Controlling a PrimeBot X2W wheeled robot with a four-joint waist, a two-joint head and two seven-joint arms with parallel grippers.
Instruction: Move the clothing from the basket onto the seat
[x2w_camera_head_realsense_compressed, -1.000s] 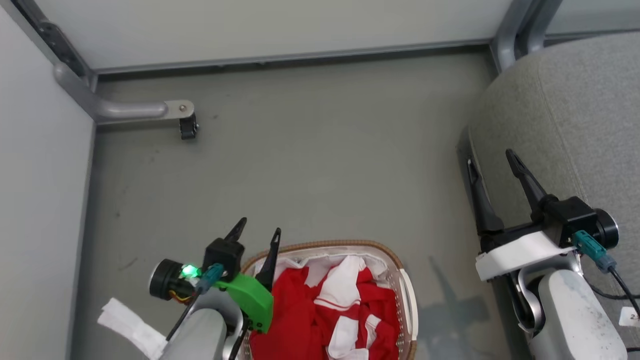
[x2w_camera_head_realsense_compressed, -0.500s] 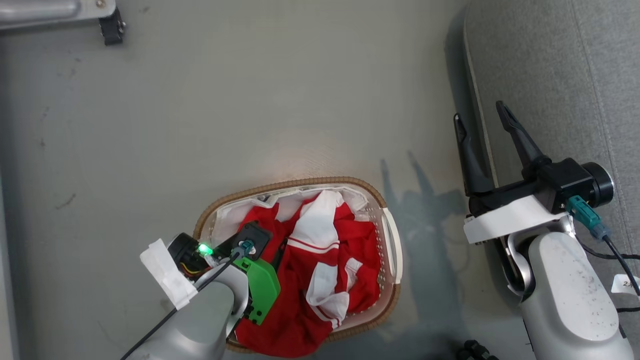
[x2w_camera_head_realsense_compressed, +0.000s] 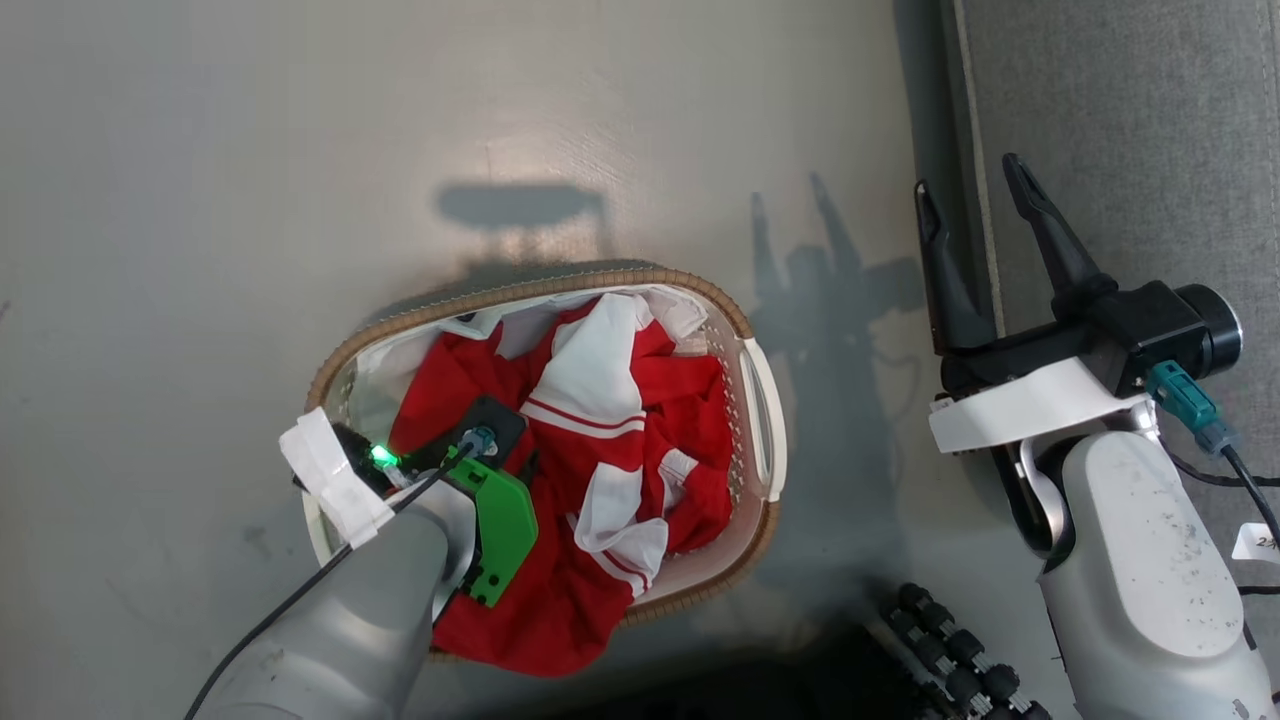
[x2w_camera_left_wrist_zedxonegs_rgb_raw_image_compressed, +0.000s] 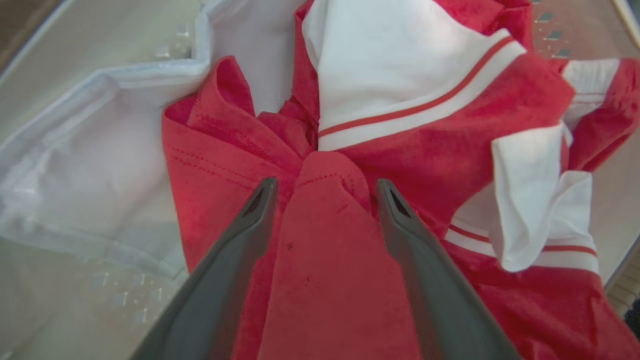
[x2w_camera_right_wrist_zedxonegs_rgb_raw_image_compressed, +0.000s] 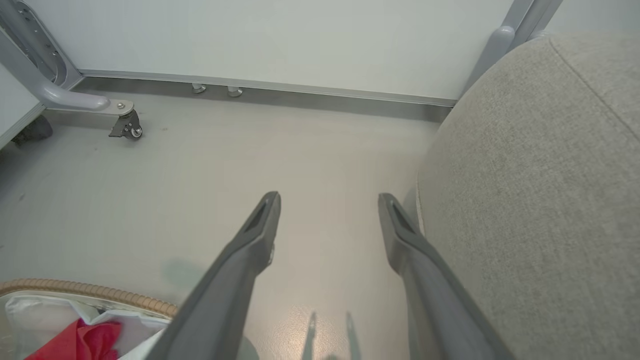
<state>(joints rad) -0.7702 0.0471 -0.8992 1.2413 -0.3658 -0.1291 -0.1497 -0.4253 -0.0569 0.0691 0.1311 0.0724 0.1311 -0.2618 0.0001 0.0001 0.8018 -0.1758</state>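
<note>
**Surroundings.** In the head view, the grey floor (x2w_camera_head_realsense_compressed: 250, 150) takes up the left and centre of the frame. The seat (x2w_camera_head_realsense_compressed: 1130, 150) fills the upper right. A black ribbed part (x2w_camera_head_realsense_compressed: 950, 650) lies at the bottom edge. The right wrist view shows a caster (x2w_camera_right_wrist_zedxonegs_rgb_raw_image_compressed: 129, 127) at upper left, attached to the end of the white panel's grey metal foot.

**Task items.** The basket (x2w_camera_head_realsense_compressed: 560, 283) stands on the floor at centre frame. Its long axis runs roughly left to right, and its white handle (x2w_camera_head_realsense_compressed: 765, 410) is on the right end. The clothing (x2w_camera_head_realsense_compressed: 680, 390) lies crumpled inside against the cloth liner (x2w_camera_left_wrist_zedxonegs_rgb_raw_image_compressed: 75, 165), with red fabric lapping the lower rim.

**Arms.**
- The left forearm rises from the lower left and covers the basket's left end.
- The left gripper (x2w_camera_left_wrist_zedxonegs_rgb_raw_image_compressed: 325, 200) points down into the heap, jaws apart and straddling a red fold.
- The right gripper (x2w_camera_head_realsense_compressed: 968, 178) stands at right with its fingers pointing up-frame along the seat's edge, jaws apart and empty.
</note>
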